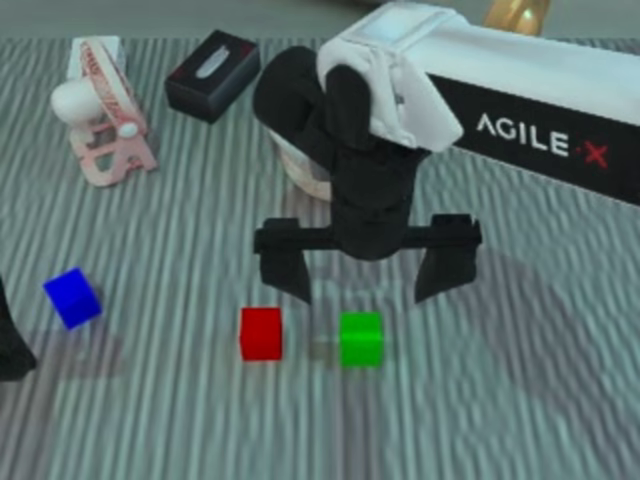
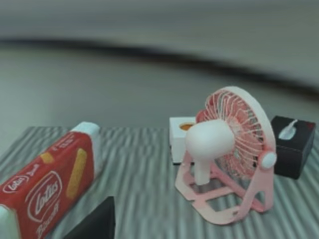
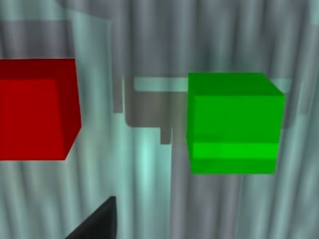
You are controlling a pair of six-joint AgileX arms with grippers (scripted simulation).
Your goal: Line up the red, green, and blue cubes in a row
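The right claw point(image 1: 365, 270) hangs over the middle of the tabletop point(image 1: 520, 400) with its two fingers spread wide and nothing between them. It holds nothing and stands just behind the red and green pair, clear of both.

The red cube point(image 1: 261, 333) and the green cube point(image 1: 360, 339) sit near the front edge, about midway along it, side by side with a narrow gap and roughly level with each other. In the right wrist view the red cube point(image 3: 37, 107) and green cube point(image 3: 232, 122) both rest flat on the ribbed surface, apart. The blue cube point(image 1: 72, 297) lies well apart from them, toward the left edge and turned at an angle. By my reading, two cubes already form a row and the blue one is left to bring in.

The left arm is parked at the left edge, only a dark sliver point(image 1: 12, 345) of it showing; I cannot tell how its claw stands. Its wrist camera looks at a pink fan point(image 2: 229, 154), a red biscuit packet point(image 2: 47, 184) and a black box point(image 2: 294, 144), none of them part of the job.

The cubes look small, stiff and light, with smooth flat faces that may slip under a loose pinch. Each is probably best taken from above, across two opposite faces at mid-height; for the blue one, the fingers would need turning to match its skew.
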